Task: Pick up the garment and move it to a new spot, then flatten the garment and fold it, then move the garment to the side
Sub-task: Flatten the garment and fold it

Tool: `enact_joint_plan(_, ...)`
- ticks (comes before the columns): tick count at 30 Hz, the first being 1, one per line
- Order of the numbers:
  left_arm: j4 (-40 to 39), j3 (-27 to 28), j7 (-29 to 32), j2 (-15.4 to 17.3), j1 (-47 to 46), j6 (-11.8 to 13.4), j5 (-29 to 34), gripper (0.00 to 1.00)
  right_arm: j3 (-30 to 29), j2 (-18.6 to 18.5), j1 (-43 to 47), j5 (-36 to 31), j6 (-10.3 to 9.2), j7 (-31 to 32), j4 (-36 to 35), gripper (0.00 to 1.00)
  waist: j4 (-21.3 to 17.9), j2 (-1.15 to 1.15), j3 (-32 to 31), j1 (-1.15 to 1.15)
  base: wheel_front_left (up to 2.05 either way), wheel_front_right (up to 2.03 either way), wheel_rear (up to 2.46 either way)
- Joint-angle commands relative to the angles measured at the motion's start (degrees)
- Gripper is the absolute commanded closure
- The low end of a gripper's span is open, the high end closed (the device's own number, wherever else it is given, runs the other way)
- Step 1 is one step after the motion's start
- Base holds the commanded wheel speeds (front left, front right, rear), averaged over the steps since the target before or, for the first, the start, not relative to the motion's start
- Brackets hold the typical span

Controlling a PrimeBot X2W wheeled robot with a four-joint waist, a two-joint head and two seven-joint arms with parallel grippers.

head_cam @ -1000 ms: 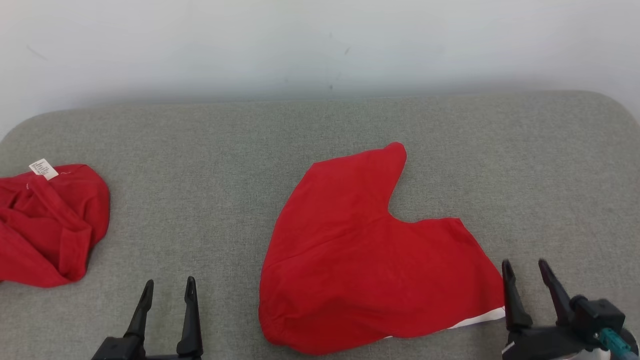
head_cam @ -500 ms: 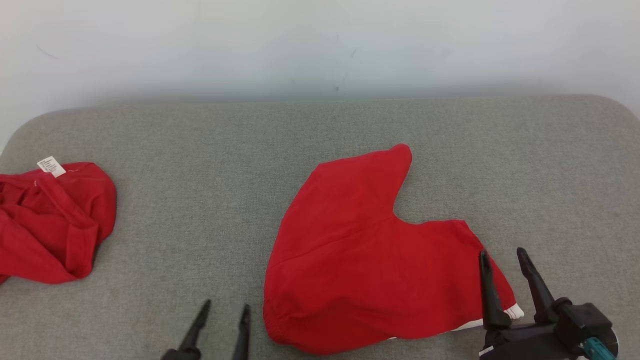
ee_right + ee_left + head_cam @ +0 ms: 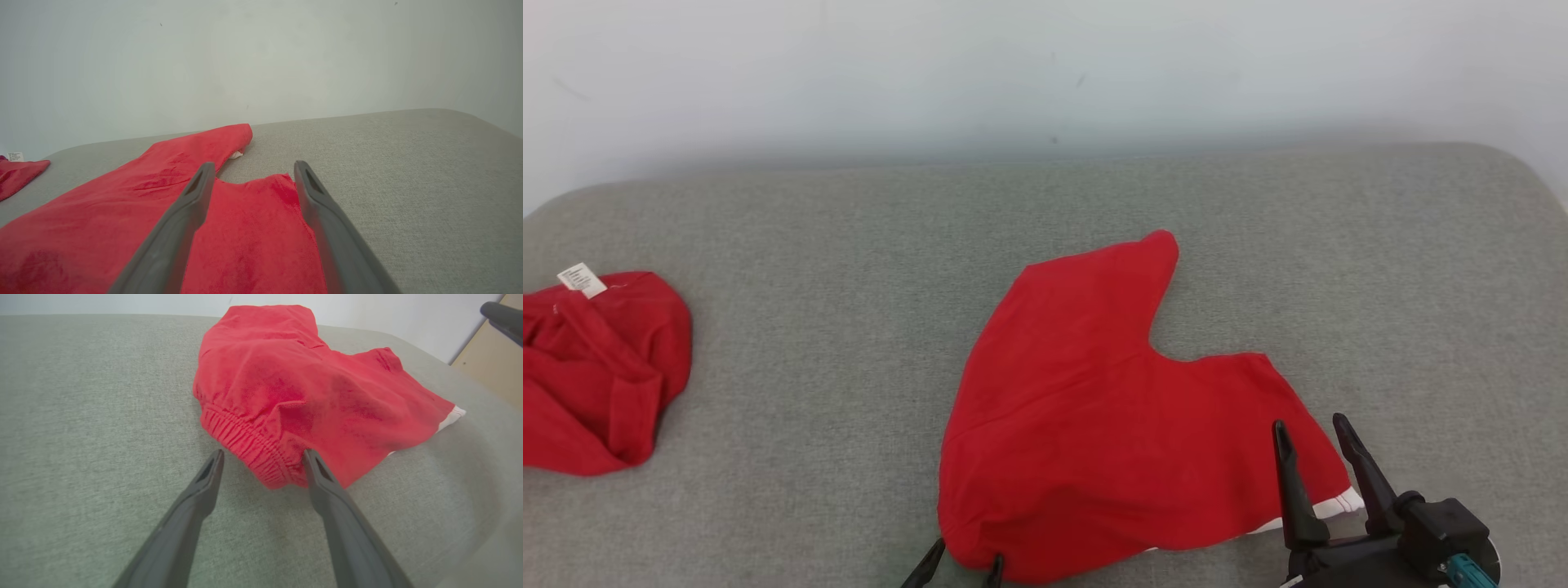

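The garment (image 3: 1111, 408), a pair of red shorts, lies flat on the grey cushioned surface (image 3: 809, 269), its two legs pointing away and to the right. My left gripper (image 3: 968, 555) is open at the bottom edge of the head view. In the left wrist view the left gripper (image 3: 263, 453) straddles the gathered waistband corner of the garment (image 3: 294, 384) without closing on it. My right gripper (image 3: 1308, 423) is open over the right leg near its white-edged hem. In the right wrist view the right gripper (image 3: 253, 164) has the red garment (image 3: 163, 204) between and below its fingers.
A second, crumpled red garment (image 3: 596, 367) with a white label (image 3: 582, 280) lies at the far left, also seen as a red garment (image 3: 16, 173) in the right wrist view. A pale wall (image 3: 1045, 73) rises behind the surface. Bare grey fabric stretches between the two garments and to the right.
My left gripper has moved right to the shorts' waistband corner. My right gripper has moved left, from beside the leg hem to over it. Both stay open; the garment has not moved.
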Motion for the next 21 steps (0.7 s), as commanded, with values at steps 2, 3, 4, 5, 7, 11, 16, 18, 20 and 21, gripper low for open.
enact_joint_plan(2, 2.4, -1.3, -0.2, 0.2, -1.9, 0.1, -1.7, 0.0, 0.2, -0.2, -0.1, 0.3, -0.13, 0.0, 0.2, 0.0, -1.2, 0.0, -0.3, 0.0, 0.0, 0.0, 0.0)
enact_joint_plan(3, 2.4, -1.3, -0.2, 0.2, -1.9, 0.1, -1.7, 0.0, 0.2, -0.2, -0.1, 0.3, -0.13, 0.0, 0.2, 0.0, -1.2, 0.0, -0.3, 0.0, 0.0, 0.0, 0.0)
enact_joint_plan(4, 3.1, -1.5, -0.2, 0.0, -2.6, 0.1, -2.4, 0.0, 0.3, -0.2, -0.1, 0.3, -0.13, 0.0, 0.2, 0.0, -1.5, 0.0, -0.4, 0.0, 0.0, 0.0, 0.0)
enact_joint_plan(5, 4.0, -2.0, -0.2, 0.0, -3.2, 0.1, -2.9, 0.0, 0.2, -0.3, 0.0, 0.4, -0.13, 0.0, 0.1, 0.0, -1.8, 0.0, -0.4, 0.0, 0.0, 0.0, 0.0)
enact_joint_plan(7, 4.2, -2.6, -0.2, -0.2, -4.6, 0.1, -3.7, 0.29, -0.1, -0.3, 0.2, 0.4, -0.13, 0.0, -0.3, 0.0, -2.0, 0.0, -0.4, 0.0, 0.0, 0.0, 0.0)
enact_joint_plan(11, 1.3, -2.0, -0.2, 0.1, -5.4, 0.1, -4.4, 1.0, -0.8, -0.2, 1.1, 0.4, -0.13, 0.0, -0.8, 0.0, -1.5, 0.0, -0.6, 0.0, 0.0, 0.0, 0.0)
enact_joint_plan(16, -4.0, -0.7, -0.2, 1.6, -3.4, 0.1, -3.2, 1.0, -0.6, 0.2, 1.8, 0.5, -0.13, 0.0, -0.7, 0.0, 0.7, 0.0, -1.0, 0.0, 0.0, 0.0, 0.0)
enact_joint_plan(18, -5.8, -1.0, -0.2, 2.7, -2.4, 0.1, -2.8, 1.0, -0.4, 0.4, 1.8, 0.6, -0.13, 0.0, -0.6, 0.0, 1.6, 0.0, -0.8, 0.0, 0.0, 0.0, 0.0)
enact_joint_plan(20, -7.1, -2.0, -0.2, 4.1, -0.9, 0.1, -2.6, 1.0, -0.3, 0.6, 1.4, 0.7, -0.13, 0.0, -0.5, 0.0, 2.4, 0.0, -0.5, 0.0, 0.0, 0.0, 0.0)
enact_joint_plan(21, -7.7, -2.6, 0.1, 4.9, -0.3, 0.1, -2.8, 1.0, -0.3, 0.6, 1.1, 0.7, -0.13, 0.0, -0.5, 0.0, 2.7, 0.0, -0.3, 0.0, 0.0, 0.0, 0.0)
